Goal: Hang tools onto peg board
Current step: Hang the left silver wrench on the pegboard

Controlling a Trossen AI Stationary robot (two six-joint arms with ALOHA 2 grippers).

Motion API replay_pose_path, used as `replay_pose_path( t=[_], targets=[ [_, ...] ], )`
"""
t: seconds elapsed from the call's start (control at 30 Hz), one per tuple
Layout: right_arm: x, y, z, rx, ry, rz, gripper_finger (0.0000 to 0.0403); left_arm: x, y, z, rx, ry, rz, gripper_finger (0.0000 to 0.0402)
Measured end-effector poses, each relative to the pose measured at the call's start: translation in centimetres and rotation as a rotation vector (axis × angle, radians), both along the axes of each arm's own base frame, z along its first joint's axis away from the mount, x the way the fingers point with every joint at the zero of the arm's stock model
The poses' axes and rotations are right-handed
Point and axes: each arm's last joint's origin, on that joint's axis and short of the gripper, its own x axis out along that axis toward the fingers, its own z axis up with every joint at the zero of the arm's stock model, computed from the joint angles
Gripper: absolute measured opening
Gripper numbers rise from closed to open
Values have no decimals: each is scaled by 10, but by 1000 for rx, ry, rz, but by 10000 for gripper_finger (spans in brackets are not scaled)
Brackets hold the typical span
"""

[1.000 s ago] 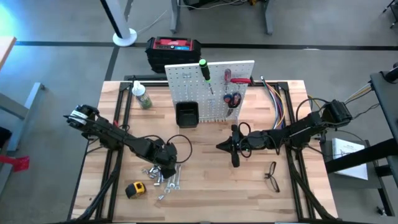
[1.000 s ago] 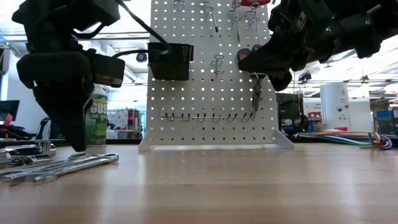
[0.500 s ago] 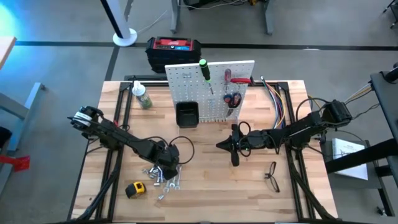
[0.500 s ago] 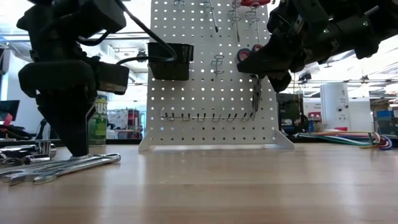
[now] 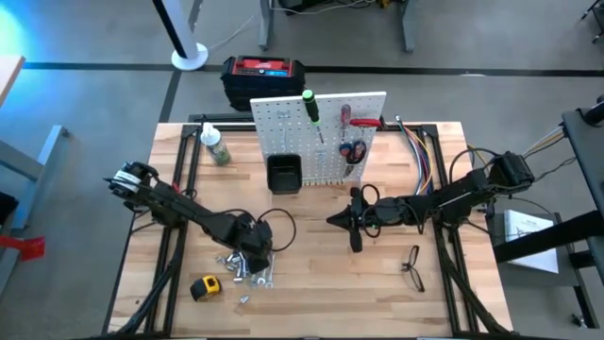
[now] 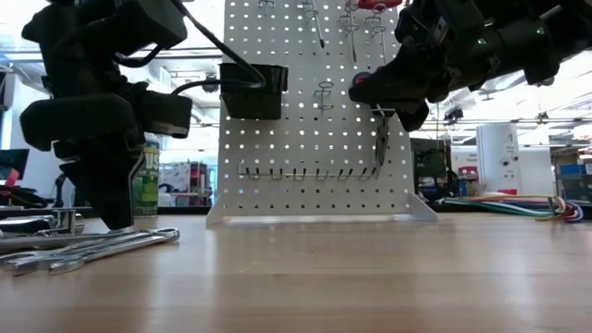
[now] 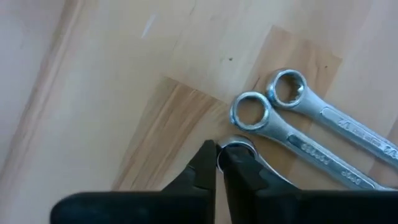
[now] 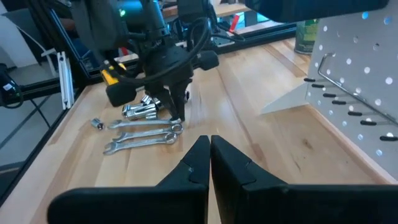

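Three silver wrenches [image 8: 146, 134] lie side by side on the table's near left, ring ends together. My left gripper [image 7: 218, 155] points down at those ring ends [image 5: 253, 257] and is shut on the nearest one. My right gripper [image 8: 210, 146] hovers shut and empty above the table's middle [image 5: 332, 221], in front of the peg board [image 5: 321, 127]. The white board stands upright and carries a green screwdriver [image 5: 310, 106], a red screwdriver [image 5: 346, 115], red pliers [image 5: 352, 151] and a black bin [image 5: 284, 175]. A yellow tape measure [image 5: 205, 287] and black glasses [image 5: 412, 267] lie on the table. My left gripper comes from above, pointing steeply down, and its fingertips close on the rim of one wrench's ring end [image 7: 237, 145]. The rim runs into the narrow slit between the two fingers; the fingers hide the rest of the ring. The wrench lies flat on the table.
Small sockets and bits [image 8: 140, 111] lie beside the wrenches. A green-labelled bottle [image 5: 215, 146] stands at the far left, coloured cables [image 5: 420, 156] run along the far right, and a red-and-black box [image 5: 264, 74] sits behind the board. Bare wood lies between the arms.
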Motion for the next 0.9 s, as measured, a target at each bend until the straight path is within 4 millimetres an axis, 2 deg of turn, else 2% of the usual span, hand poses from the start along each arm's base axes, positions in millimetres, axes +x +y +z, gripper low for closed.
replay_pose_path(
  t=[0.1,0.37,0.47,0.57,0.7,0.8,0.9],
  targets=[
    [1,0,1,-11,-4,4,0,9,-2,14,49,-33,-18,2],
    [1,1,1,-6,-3,28,0,33,-9,79,199,-105,-29,1],
    [1,2,3,20,-16,57,0,40,-10,107,327,-164,14,1],
    [2,3,7,75,-60,59,3,48,-13,136,486,-297,52,1],
    [3,5,19,96,-190,83,35,55,-24,163,732,-421,80,0],
    [3,6,29,90,-293,92,77,63,-27,170,796,-438,78,0],
    [8,7,36,51,-306,92,124,73,-29,172,839,-437,80,0]
  ],
)
